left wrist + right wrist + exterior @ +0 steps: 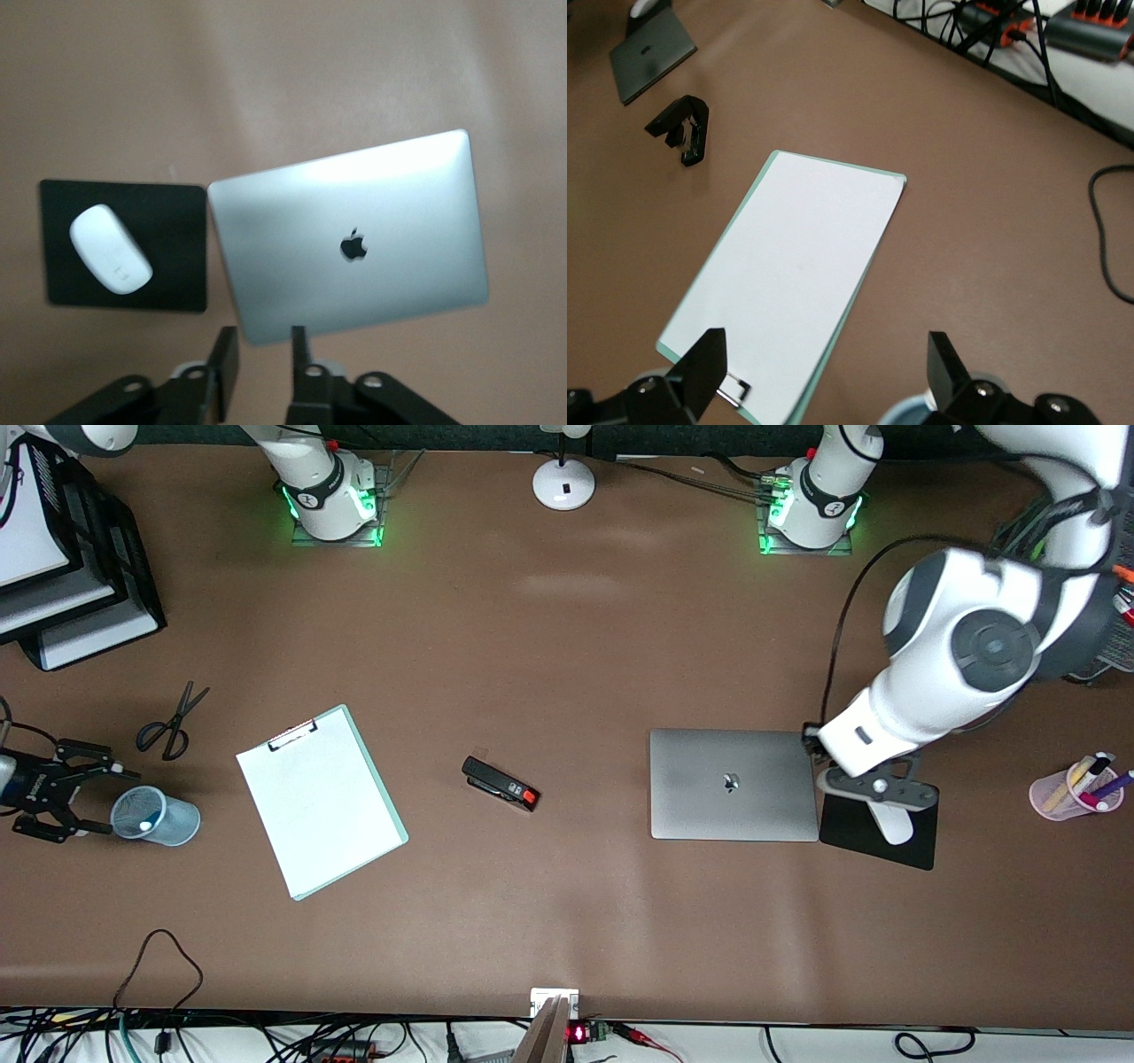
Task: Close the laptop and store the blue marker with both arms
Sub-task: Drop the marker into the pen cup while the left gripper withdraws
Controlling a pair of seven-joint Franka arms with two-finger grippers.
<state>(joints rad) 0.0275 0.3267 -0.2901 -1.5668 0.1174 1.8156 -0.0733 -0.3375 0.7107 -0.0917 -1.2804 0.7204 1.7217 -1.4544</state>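
Starting at the right arm's end of the table: the right gripper (62,802) hovers high just beside a translucent pale-blue plastic cup (152,816), its fingers (702,363) spread wide with nothing between them. Next along are the black-handled scissors (171,722), a white sheet on a mint-green clipboard (321,800), and a black stapler with a red tip (500,783).

The slim silver-grey laptop (733,784) is already shut, lid flat with the apple logo up. The left gripper (259,363) hangs over its edge next to the black mouse pad (877,834), fingers (225,361) slightly apart, gripping nothing.

So closing looks done and the marker step is what's left. I honestly can't spot the bright-blue marker anywhere. Next move, I'd guess, means finding it first, maybe around the pink pen cup (1072,790).
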